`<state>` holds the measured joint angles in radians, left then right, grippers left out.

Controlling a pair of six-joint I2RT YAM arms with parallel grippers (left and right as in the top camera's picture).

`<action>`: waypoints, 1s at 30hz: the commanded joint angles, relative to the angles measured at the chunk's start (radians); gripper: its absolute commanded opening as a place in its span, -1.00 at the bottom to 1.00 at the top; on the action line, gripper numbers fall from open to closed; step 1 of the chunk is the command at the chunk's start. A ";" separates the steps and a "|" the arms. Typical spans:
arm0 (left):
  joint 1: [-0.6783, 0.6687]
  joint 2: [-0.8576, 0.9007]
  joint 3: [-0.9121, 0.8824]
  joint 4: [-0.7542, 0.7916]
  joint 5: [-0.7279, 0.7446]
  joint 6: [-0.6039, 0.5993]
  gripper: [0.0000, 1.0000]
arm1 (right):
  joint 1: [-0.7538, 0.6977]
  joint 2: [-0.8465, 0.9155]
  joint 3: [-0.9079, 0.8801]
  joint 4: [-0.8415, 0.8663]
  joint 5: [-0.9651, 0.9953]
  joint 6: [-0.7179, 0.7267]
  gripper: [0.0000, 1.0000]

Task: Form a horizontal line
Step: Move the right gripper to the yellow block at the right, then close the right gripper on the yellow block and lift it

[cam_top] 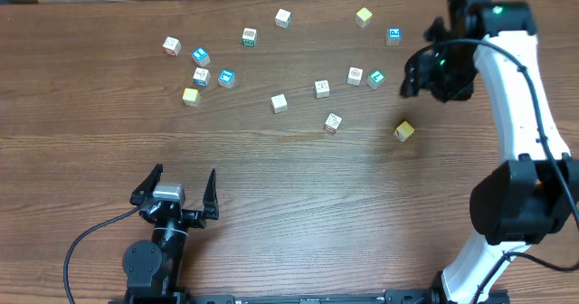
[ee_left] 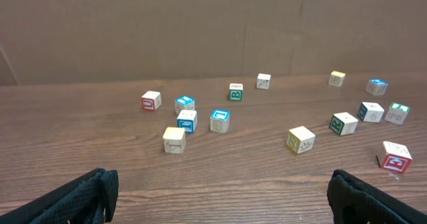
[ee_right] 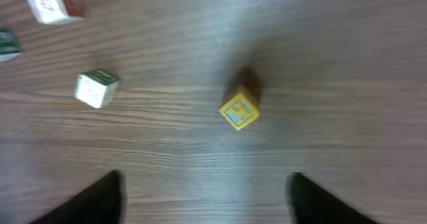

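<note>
Right gripper (ee_right: 203, 201) fingers sit spread wide, holding nothing, yellow cube (ee_right: 240, 111) just ahead. The left gripper (cam_top: 185, 177) gapes empty too. No horizontal line yet, cubes (cam_top: 280, 103) lie scattered. They look light, hard, maybe slippery, so I'd pinch flat opposite faces.

light: bright and even from above | shadows: small and soft beside the blocks (cam_top: 280, 103) | top view: sharp | left wrist view: clear | right wrist view: blurry, yellow block (ee_right: 239, 111) smeared, table (ee_right: 333, 84) wood fuzzy
</note>
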<state>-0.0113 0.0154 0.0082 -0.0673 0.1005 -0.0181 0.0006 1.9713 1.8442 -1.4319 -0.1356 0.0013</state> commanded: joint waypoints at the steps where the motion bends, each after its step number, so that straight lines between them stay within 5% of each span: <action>1: 0.007 -0.010 -0.003 -0.003 -0.004 0.023 0.99 | -0.002 0.008 -0.109 0.053 -0.036 0.003 1.00; 5: 0.007 -0.010 -0.003 -0.003 -0.004 0.023 0.99 | -0.002 0.008 -0.225 0.147 -0.037 0.056 0.95; 14: 0.007 -0.010 -0.003 -0.003 -0.004 0.023 0.98 | 0.003 0.008 -0.420 0.366 0.119 0.378 0.25; 30: 0.007 -0.010 -0.003 -0.003 -0.004 0.023 0.99 | 0.038 0.010 -0.504 0.505 0.148 0.392 0.01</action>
<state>-0.0113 0.0154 0.0082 -0.0677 0.1005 -0.0181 0.0383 1.9743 1.3441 -0.9348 -0.0223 0.3866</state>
